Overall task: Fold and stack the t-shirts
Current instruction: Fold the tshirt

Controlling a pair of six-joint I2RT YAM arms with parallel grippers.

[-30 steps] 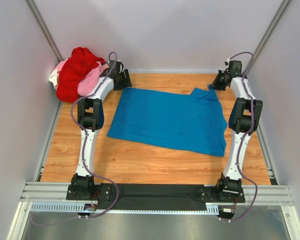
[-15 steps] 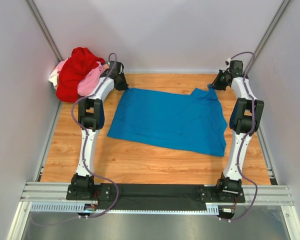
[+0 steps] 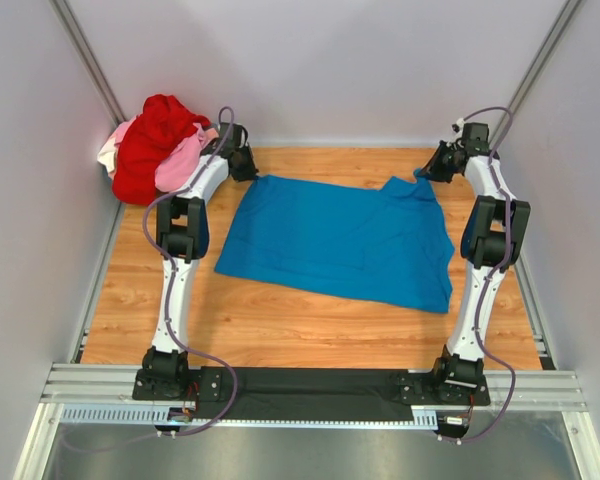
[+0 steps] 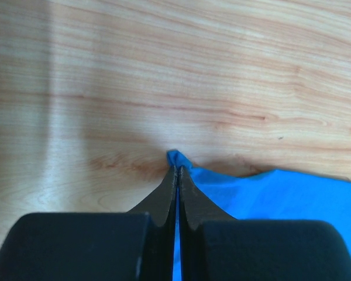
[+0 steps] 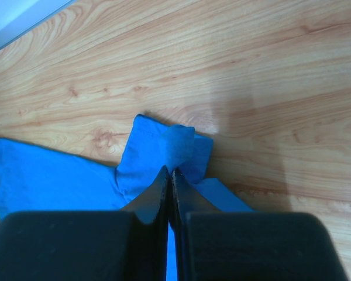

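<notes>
The left gripper (image 4: 176,170) and right gripper (image 5: 169,171), jaws pinching the far corners of the blue t-shirt (image 3: 340,240), have stayed almost in place, the left one closing on its corner. The shirt lies spread and taut mid-table, likely ready for folding.

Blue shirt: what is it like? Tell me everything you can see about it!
The blue shirt is bright blue and looks like soft cotton. It lies spread out, mostly flat with gentle wrinkles, in the middle of the wooden table. The left gripper is shut on its far left corner, and the right gripper is shut on the bunched-up bit at its far right corner, which looks like a sleeve. Nothing else touches it.
</notes>
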